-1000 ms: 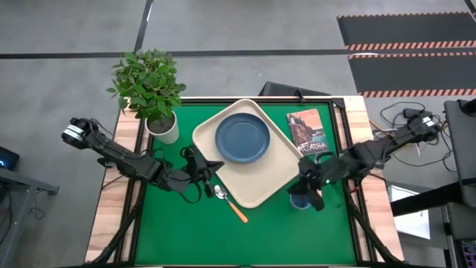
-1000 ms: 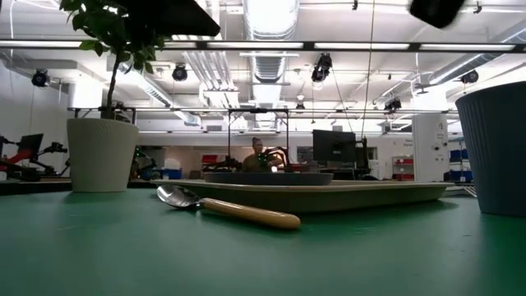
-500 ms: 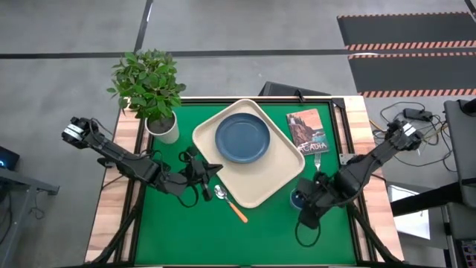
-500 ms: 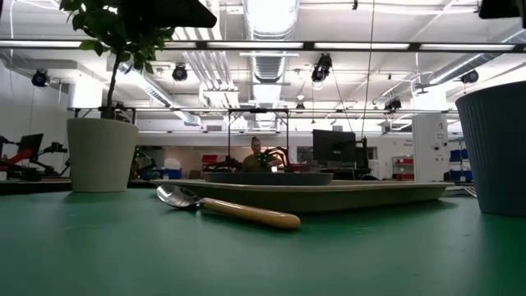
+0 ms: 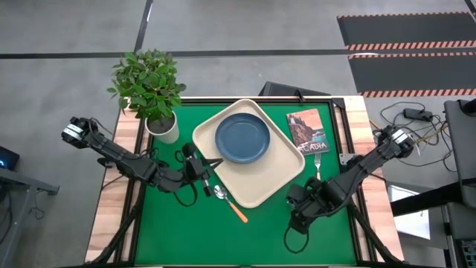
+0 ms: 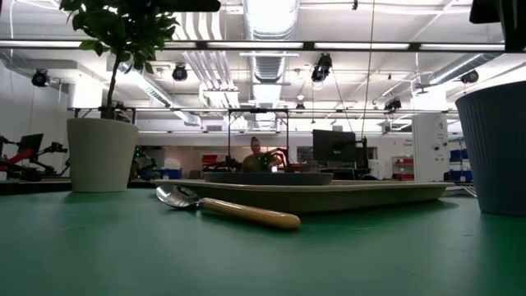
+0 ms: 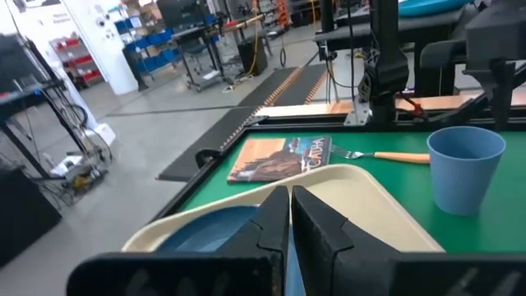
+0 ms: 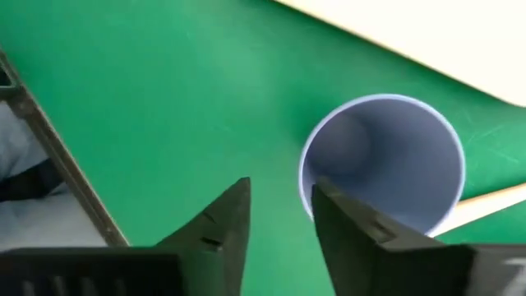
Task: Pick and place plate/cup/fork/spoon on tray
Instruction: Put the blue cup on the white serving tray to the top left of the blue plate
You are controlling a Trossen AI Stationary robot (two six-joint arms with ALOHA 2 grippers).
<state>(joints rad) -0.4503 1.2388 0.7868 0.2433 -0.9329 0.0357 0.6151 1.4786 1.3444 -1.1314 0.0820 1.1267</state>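
right hand (image 8: 279,218), fingers parted and holding nothing, straddles the blue cup (image 8: 382,156) rim, apparently lining up a grasp.

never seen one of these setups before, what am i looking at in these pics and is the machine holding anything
It is a robot with two dark arms at a green table, each ending in a two-finger gripper. One picture looks straight down, one looks level across the tabletop, and two come from cameras on the wrists.

On the table lies a cream tray with a blue plate on it. A spoon lies beside the tray, a fork next to a book, plus a potted plant.

The left gripper is shut and empty at the tray's edge. The right gripper is open over the rim of the blue cup, not gripping it.
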